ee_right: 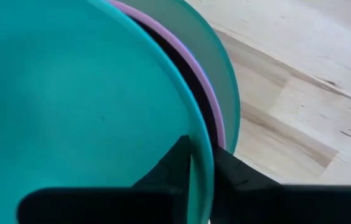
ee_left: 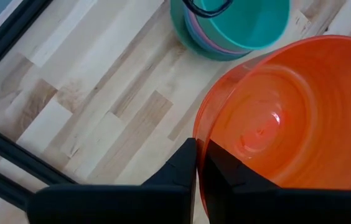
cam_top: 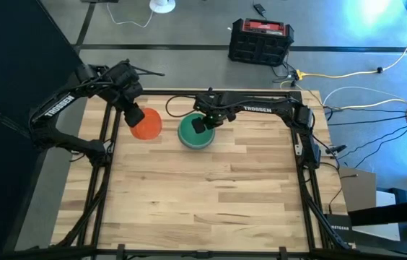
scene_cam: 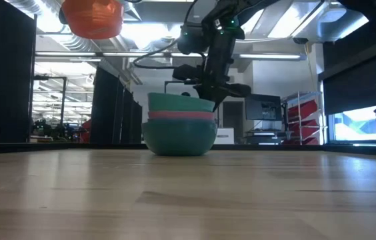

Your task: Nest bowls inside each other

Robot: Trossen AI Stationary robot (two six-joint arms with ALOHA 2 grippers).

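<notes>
An orange-red bowl (cam_top: 146, 123) hangs high above the table's far left part, with my left gripper (cam_top: 133, 115) shut on it; the low view shows the orange-red bowl (scene_cam: 93, 17) well above the stack. To its right a stack of bowls (scene_cam: 180, 127) stands on the wood. The stack is a large green bowl (scene_cam: 180, 138) at the bottom, a pink bowl (scene_cam: 181, 115) inside it, and a green bowl (scene_cam: 175, 101) on top, slightly tilted. My right gripper (cam_top: 202, 124) is shut on that top bowl. My left gripper holds the orange-red bowl by its rim (ee_left: 201, 146), one finger inside and one outside. The fingers (ee_left: 182, 165) come from above, slanting steeply down. The bowl is lifted clear of the table, its opening tilted toward the wrist. My right gripper pinches the top green bowl's rim (ee_right: 201, 155), one finger (ee_right: 178, 162) inside the bowl and one outside, between it and the pink rim. The fingers point steeply down from above. The bowl rests inside the pink bowl, a little tilted.
Black frame rails (cam_top: 106, 144) run along the table's left and right sides. A black toolbox (cam_top: 261, 40) and cables lie on the floor beyond the far edge. The near half of the wooden table (cam_top: 203, 195) is bare.
</notes>
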